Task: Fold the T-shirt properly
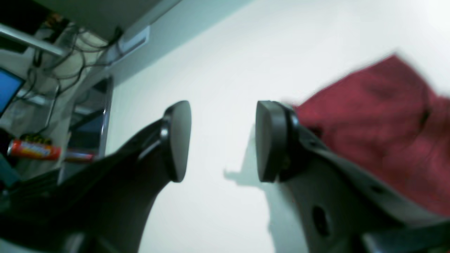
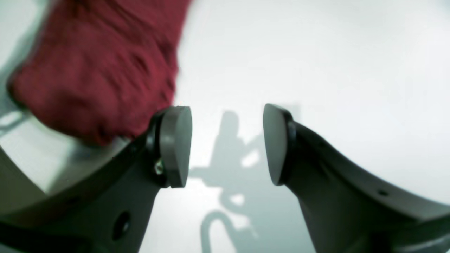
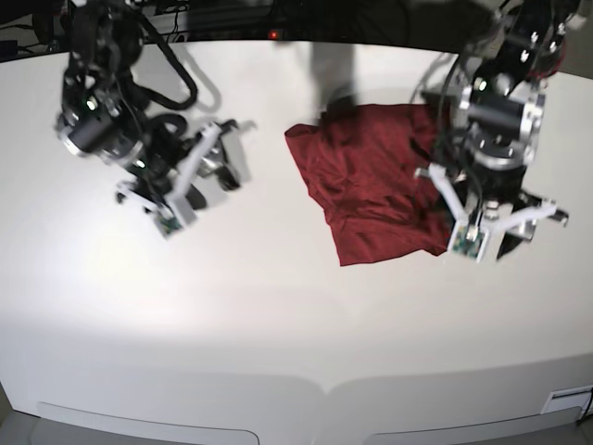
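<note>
T-shirt (image 3: 371, 181) lies on the white table (image 3: 278, 306), right of centre in the base view, bunched into a compact, roughly rectangular wad with wrinkled edges rather than spread flat. My read is a fold partly done or in need of tidying; the pictures don't show which. Left gripper (image 1: 223, 140) hangs over the shirt's near right edge, fingers apart with bare table showing in the gap, nothing pinched. In its wrist view the cloth sits just behind the right-hand finger (image 1: 270, 140), so the arm looks staged beside the fabric, not on it. Right gripper (image 2: 227, 144) is well apart from the shirt, out over open table on the base view's left side, fingers likewise spread and empty. Its wrist view shows red cloth off to the upper left and only its own shadow between the pads (image 2: 175, 146). Both wrist views are motion-blurred, so fine contact is hard to judge, but neither shows fabric between the fingers. Likely reason for the layout: both arms are clear of the shirt with fingers ready to pick a new edge. Risk: thin fabric bunches easily, and a grab at the wad could catch several layers.
</note>
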`<control>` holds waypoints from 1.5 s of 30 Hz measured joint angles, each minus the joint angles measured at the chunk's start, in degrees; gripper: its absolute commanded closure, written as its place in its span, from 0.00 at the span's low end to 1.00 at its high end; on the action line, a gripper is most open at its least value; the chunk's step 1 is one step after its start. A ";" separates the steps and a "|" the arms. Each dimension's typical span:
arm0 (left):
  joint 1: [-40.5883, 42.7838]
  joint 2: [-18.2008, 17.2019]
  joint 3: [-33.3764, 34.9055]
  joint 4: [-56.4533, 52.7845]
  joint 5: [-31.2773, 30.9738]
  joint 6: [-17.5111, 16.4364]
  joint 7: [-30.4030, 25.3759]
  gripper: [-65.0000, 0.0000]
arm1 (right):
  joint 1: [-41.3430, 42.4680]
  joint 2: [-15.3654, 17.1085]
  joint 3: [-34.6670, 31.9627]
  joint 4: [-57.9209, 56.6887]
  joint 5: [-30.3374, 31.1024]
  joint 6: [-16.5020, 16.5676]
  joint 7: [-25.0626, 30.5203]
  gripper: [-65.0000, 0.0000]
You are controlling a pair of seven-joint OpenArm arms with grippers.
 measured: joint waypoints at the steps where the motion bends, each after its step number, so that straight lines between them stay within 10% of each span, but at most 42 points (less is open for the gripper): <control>1: 2.47 -1.36 0.02 1.27 -0.17 0.24 0.15 0.55 | -2.16 0.11 2.12 2.05 1.77 0.04 -0.55 0.50; 13: 27.85 -5.31 -0.07 6.60 11.89 4.44 3.93 0.55 | -33.75 1.40 20.11 15.34 12.24 0.48 -6.56 0.50; 23: 44.48 -4.72 -0.22 6.34 16.17 10.58 1.81 0.55 | -54.73 1.40 19.17 14.32 12.98 0.42 -3.04 0.50; 34: 41.70 5.31 -0.28 -33.16 9.18 11.02 -19.50 0.55 | -46.31 9.01 -0.35 -31.36 -4.81 0.04 15.80 0.50; 45: 12.48 10.71 -0.24 -88.89 -7.15 -12.79 -43.08 0.55 | -11.23 12.94 -16.59 -76.24 6.27 -0.24 18.03 0.50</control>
